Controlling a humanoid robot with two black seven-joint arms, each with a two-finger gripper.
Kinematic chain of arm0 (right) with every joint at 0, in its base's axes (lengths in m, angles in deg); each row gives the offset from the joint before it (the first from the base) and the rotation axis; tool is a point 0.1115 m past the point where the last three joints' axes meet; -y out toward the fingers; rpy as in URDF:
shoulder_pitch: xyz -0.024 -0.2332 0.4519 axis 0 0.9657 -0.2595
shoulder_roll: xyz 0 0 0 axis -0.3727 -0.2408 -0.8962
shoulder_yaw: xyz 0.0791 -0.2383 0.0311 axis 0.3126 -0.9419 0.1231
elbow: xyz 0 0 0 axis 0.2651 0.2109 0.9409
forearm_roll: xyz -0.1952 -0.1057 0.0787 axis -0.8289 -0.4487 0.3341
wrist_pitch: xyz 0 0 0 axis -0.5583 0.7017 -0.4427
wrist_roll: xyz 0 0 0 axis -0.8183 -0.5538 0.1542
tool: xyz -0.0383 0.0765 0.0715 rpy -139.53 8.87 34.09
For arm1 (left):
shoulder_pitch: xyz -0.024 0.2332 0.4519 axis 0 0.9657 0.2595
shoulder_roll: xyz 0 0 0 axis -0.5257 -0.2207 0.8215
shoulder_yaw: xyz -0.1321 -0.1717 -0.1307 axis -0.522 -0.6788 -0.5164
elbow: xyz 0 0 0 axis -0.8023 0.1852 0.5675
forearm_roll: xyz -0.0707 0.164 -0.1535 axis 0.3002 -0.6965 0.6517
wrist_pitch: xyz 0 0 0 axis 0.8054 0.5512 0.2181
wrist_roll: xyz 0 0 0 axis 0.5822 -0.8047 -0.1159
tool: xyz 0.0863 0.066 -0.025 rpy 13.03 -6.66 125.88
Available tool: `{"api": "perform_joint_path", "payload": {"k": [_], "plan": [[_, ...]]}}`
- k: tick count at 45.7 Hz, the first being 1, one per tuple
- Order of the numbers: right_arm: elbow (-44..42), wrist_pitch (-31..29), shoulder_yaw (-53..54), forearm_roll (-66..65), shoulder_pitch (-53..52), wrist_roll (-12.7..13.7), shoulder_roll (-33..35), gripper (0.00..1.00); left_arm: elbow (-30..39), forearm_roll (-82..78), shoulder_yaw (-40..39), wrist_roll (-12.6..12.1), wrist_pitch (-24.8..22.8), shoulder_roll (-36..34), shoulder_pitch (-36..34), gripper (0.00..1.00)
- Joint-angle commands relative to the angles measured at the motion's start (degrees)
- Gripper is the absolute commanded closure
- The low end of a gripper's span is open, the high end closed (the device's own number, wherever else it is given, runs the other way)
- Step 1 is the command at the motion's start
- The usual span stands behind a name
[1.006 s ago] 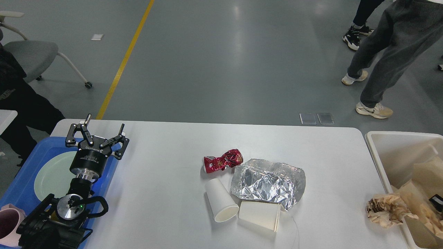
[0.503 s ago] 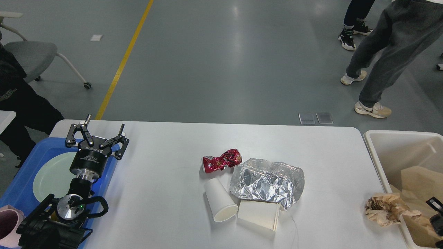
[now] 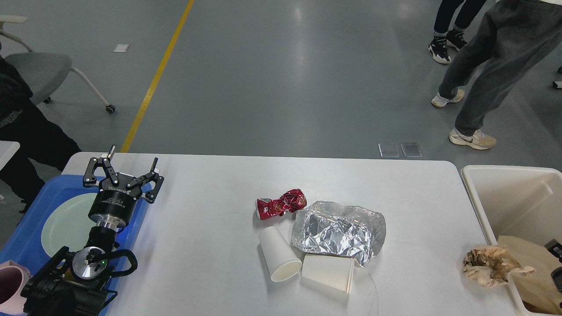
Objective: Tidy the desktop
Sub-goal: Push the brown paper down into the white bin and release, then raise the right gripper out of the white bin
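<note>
The white desktop carries a crushed red can, a crumpled sheet of silver foil and two white paper cups lying on their sides, all near the middle. A crumpled brown paper wad lies at the right edge, against the bin's rim. My left gripper is open and empty above the far right corner of the blue tray. Only a small black part of my right gripper shows at the right edge, over the bin.
A cream bin with brown paper inside stands off the table's right end. The blue tray holds a pale green plate and a pink cup. People stand on the floor at the far right, and a chair at the far left.
The brown paper sheet in the bin has sunk lower, and the black part of my right gripper has drawn toward the right edge. My left arm has not moved.
</note>
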Motion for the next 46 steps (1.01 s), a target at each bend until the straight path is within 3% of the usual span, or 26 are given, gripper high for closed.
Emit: {"api": "perform_joint_path", "payload": {"k": [1,7,15,25,34,46], "plan": [[0.2,-0.2,-1.7,-0.3,-0.8,0.8,0.7,0.00,0.0,0.0,0.0,0.1,0.0,0.0,0.0,0.04],[1.4,-1.6,-3.1,-0.7,-3.3,2.5,2.3,0.00,0.1,0.0,0.0,0.1,0.0,0.0,-0.1,0.04],[9.0,-10.4,-8.2,-0.8,-11.8,4.2,6.3,0.00,0.1,0.0,0.0,0.1,0.0,0.0,0.0,0.04],[31.7,-15.2,-23.1,-1.2,-33.9,6.1,12.2,0.00,0.1,0.0,-0.1,0.0,0.0,0.0,-0.1,0.04],[53.4,-20.2,-41.1,-1.2,-59.3,6.6,10.5,0.00,0.1,0.0,0.0,-0.1,0.0,0.0,-0.1,0.04],[70.0,-37.9,-45.6,-1.1,-85.2,6.7,7.3,0.00,0.0,0.0,0.0,0.0,0.0,0.0,0.0,0.04]]}}
